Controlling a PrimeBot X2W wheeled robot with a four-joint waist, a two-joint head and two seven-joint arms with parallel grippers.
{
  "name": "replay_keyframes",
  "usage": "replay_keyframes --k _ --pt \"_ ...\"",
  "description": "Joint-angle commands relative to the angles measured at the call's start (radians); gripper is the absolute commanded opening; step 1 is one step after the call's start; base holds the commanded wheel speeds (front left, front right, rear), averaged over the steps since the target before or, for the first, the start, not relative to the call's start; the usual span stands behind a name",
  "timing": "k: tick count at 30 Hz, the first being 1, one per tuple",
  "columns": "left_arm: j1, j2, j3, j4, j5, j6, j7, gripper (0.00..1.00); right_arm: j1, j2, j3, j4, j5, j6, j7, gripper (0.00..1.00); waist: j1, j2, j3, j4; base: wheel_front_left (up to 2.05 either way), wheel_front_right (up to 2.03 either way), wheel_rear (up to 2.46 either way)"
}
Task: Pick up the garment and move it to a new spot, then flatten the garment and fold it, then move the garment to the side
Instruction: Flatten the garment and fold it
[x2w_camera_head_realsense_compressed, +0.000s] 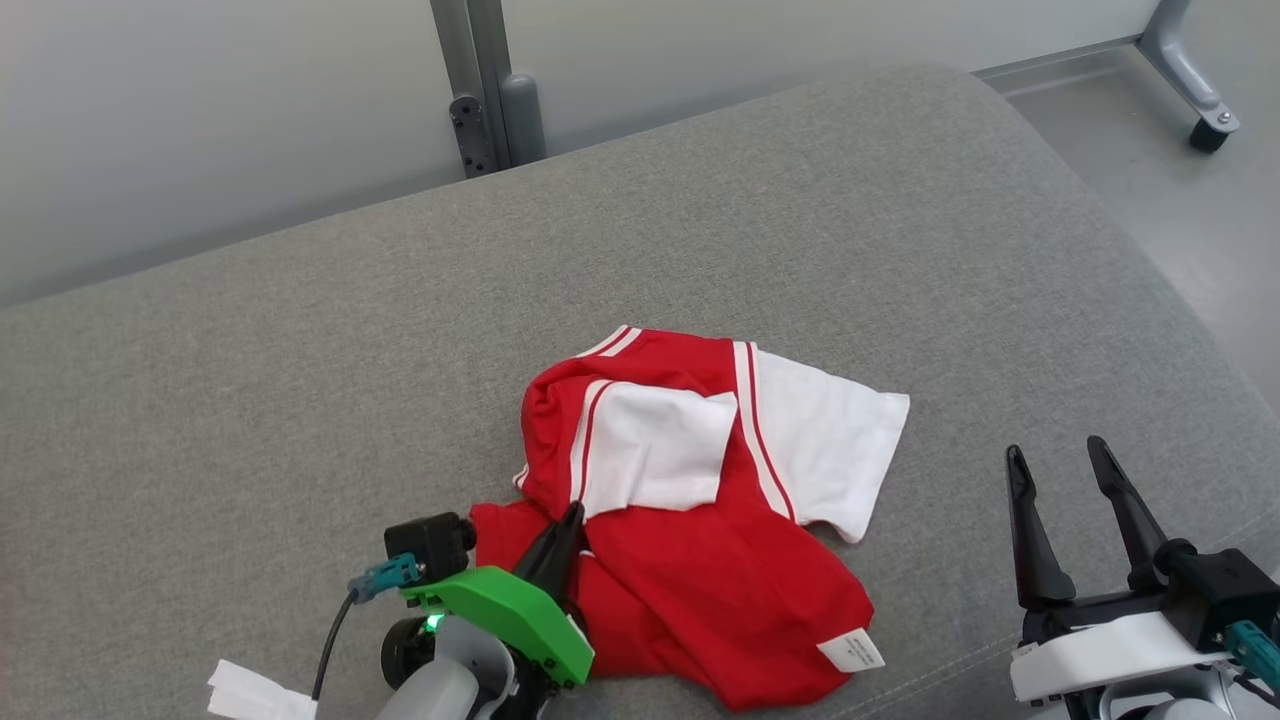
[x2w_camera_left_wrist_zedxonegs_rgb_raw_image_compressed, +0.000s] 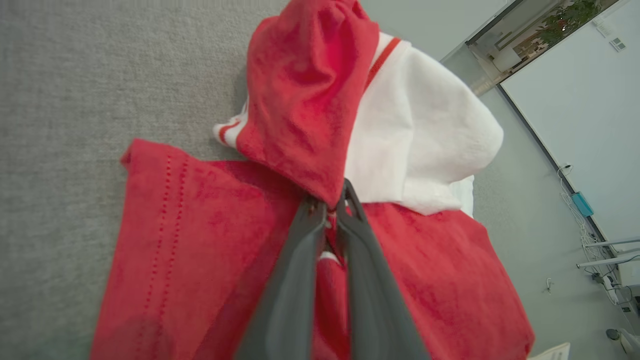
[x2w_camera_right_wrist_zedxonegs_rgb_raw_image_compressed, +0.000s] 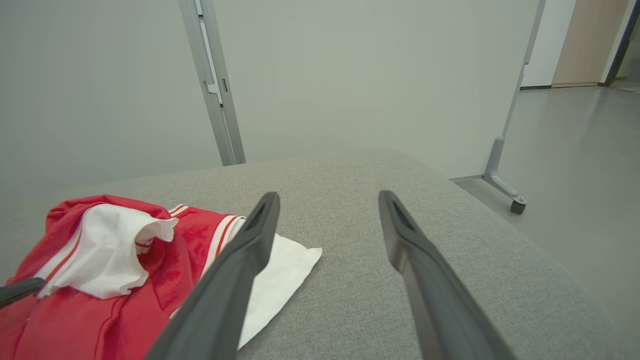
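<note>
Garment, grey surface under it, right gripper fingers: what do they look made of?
Garment: soft matte knit, likely cotton jersey; it slumps and creases, with stitched hem and sewn label.
Grey surface: matte heathered woven upholstery, visible weave, probably padded.
Right gripper fingers: smooth dark grey, faint sheen; moulded plastic or rubber, can't tell which.

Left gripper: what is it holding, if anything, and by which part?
The left gripper is shut on the crumpled red-and-white fabric garment, pinching a red fold on its left side.
</note>
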Motion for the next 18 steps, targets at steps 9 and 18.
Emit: replay_keyframes --k 9,18 --pt "-0.105 0.053 0.057 -0.068 -0.062 -0.012 -0.024 0.0 -0.001 0.004 -0.011 0.0 0.008 0.0 -0.003 1.0 0.0 0.0 -0.003 0.025 0.0 0.0 0.0" --pt "-0.321 0.251 0.121 -0.294 -0.184 -0.016 0.25 0.0 -0.024 0.012 0.006 0.009 0.009 0.0 -0.003 1.0 0.0 0.0 0.004 0.05 0.0 0.0 0.0"
